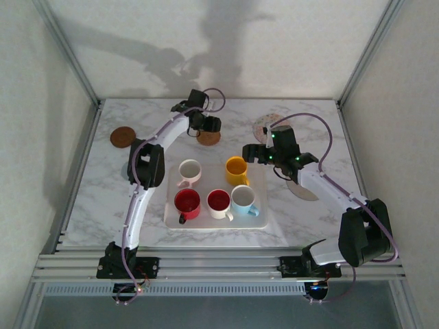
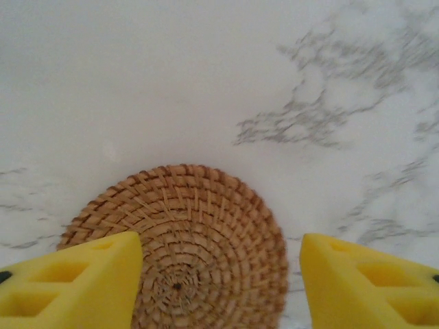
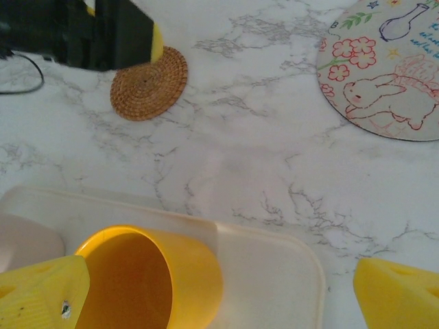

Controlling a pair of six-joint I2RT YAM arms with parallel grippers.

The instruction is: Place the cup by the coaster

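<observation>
A round woven coaster [image 2: 180, 250] lies flat on the marble, at the back centre of the table [image 1: 209, 138]. My left gripper [image 2: 219, 288] hangs right over it, open, a yellow finger on either side and nothing held. A yellow cup [image 3: 154, 281] stands in the tray's far right corner [image 1: 236, 168]. My right gripper [image 3: 219, 295] is open well above the table, and the cup stands lower, off to the left finger's side. The woven coaster [image 3: 149, 83] lies behind the cup, partly under the left gripper.
The white tray [image 1: 206, 223] also holds a white cup [image 1: 189, 171], a red cup [image 1: 186, 203], a red-lined white cup [image 1: 219, 202] and a light blue cup [image 1: 243, 199]. A dark brown coaster [image 1: 123, 136] lies back left. A patterned round mat [image 3: 384, 82] lies back right.
</observation>
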